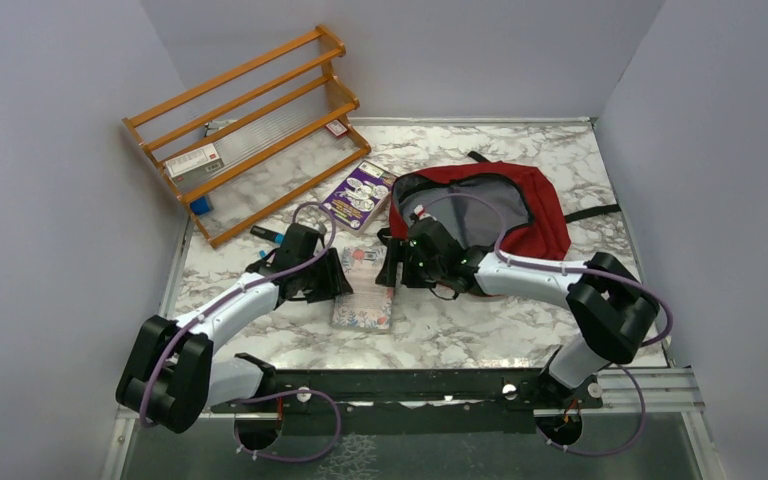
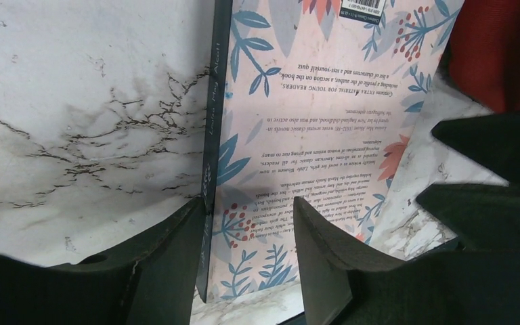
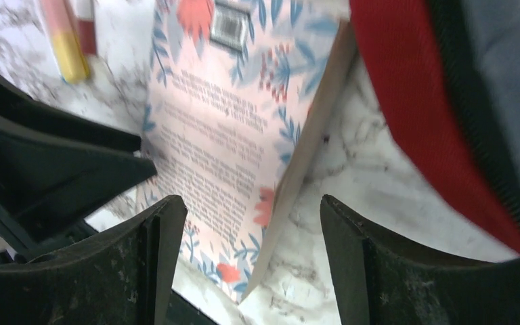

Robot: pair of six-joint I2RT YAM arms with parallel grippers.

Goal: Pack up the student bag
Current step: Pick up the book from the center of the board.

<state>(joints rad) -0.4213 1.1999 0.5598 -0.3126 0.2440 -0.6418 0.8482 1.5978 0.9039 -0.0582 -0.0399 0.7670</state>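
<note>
Left gripper [image 2: 248,203]: jaws partly open. They straddle the dark spine [image 2: 213,101] of a floral book [image 2: 311,101]. One finger [image 2: 169,257] sits right against the spine on the table side. The other stands over the back cover, apart from the spine. No clamp on the book is visible.

Right gripper [image 3: 249,203]: jaws wide open. They are set over the opposite long edge of the floral book, where the page block shows. Neither finger visibly touches it, and nothing is held.

The two grippers face each other across the floral book, close together, and each appears at the edge of the other's wrist view. The book rests on the marble-pattern table [image 1: 460,330], back cover up, between the two grippers. Whether it lies fully flat cannot be told.

The student bag [image 1: 535,205] lies on the far right part of the table, just beyond the right gripper. It is dark red, with its mouth open and grey lining exposed. The floral book is outside it, near the opening.

A yellow and pink stick-shaped item [image 3: 61,34] lies beside the far end of the floral book. A purple book [image 1: 358,195] lies left of the bag. A wooden rack [image 1: 250,130] stands at the far left, with a dark marker [image 1: 268,235] at its near corner.
</note>
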